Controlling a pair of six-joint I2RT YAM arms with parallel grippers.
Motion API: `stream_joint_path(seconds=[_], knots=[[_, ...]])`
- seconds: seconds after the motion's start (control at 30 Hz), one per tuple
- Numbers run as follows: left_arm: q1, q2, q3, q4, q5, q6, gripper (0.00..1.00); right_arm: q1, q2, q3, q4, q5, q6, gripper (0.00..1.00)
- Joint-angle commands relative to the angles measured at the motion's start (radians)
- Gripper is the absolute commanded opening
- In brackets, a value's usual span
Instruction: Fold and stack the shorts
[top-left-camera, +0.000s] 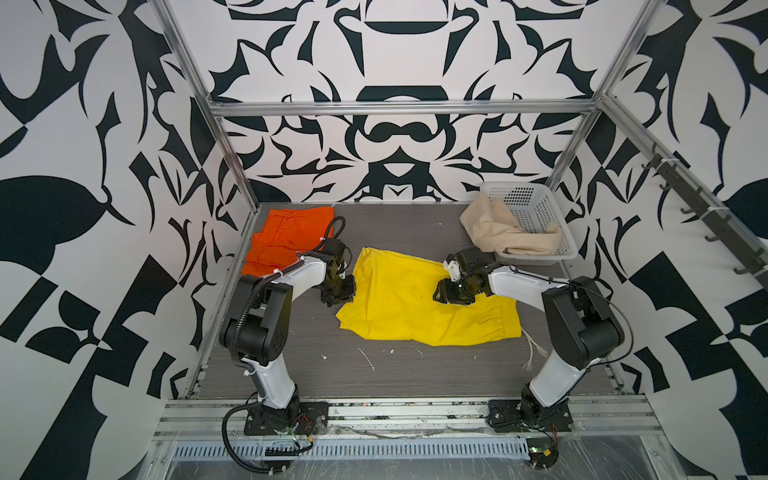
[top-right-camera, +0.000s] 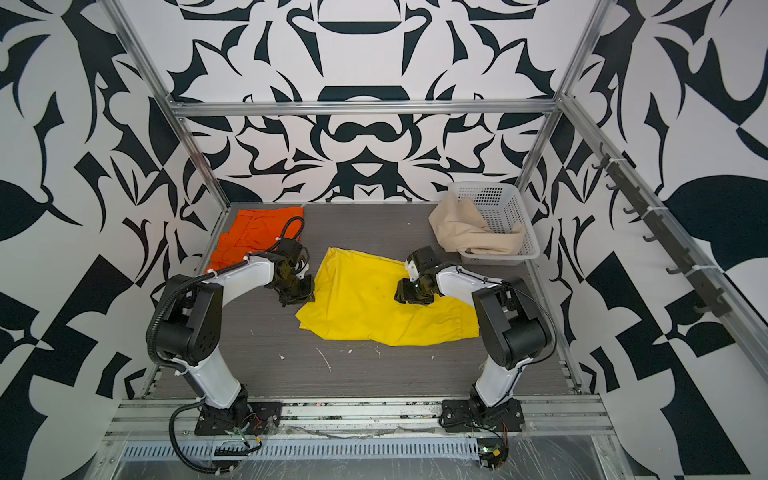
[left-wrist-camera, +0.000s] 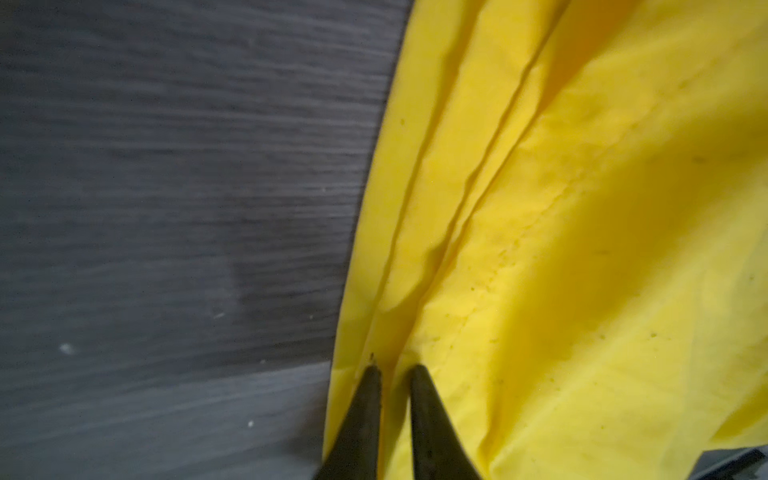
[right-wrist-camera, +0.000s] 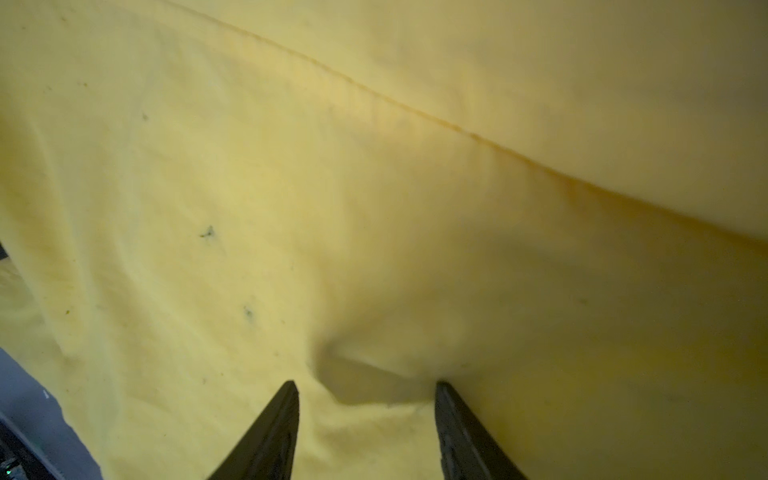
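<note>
Your yellow shorts (top-left-camera: 415, 307) lay spread on the grey table (top-left-camera: 415, 374), near its middle, between the two arms. The waistband end pointed toward the right arm, and a pale drawstring (top-left-camera: 533, 349) trailed off that end onto the table.

Your left gripper (left-wrist-camera: 395, 370) stood at the left edge of the yellow shorts. Its fingers were drawn close together, with a narrow ridge of the cloth pinched between them.

Your right gripper (right-wrist-camera: 365, 384) was down on the middle of the same shorts. Its fingers were apart, tips against the cloth, with a small pucker raised between them. No cloth was clamped.

The orange shorts (top-left-camera: 286, 237) lay in the far left corner of the table, partly behind the left arm. The beige shorts (top-left-camera: 494, 232) hung crumpled over the near-left rim of the white basket (top-left-camera: 536, 208) in the far right corner, partly inside it.
</note>
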Motion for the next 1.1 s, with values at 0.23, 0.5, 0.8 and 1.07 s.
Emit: stream_joint_path(seconds=[0.23,0.5,0.8,1.07], knots=[[0.066,-0.134,-0.051,-0.052,-0.065,0.005,0.02,-0.042,0.007,-0.065,-0.043,0.129,0.069,0.57],[0.125,-0.128,-0.124,-0.015,-0.067,-0.013,0.07,-0.045,0.020,-0.104,-0.001,0.100,0.096,0.57],[0.091,-0.229,-0.020,-0.014,-0.040,-0.040,0.41,-0.045,-0.126,-0.037,0.056,-0.024,0.085,0.61],[0.086,-0.016,0.222,0.047,0.040,0.024,0.44,-0.045,-0.118,-0.010,0.021,-0.031,0.034,0.61]])
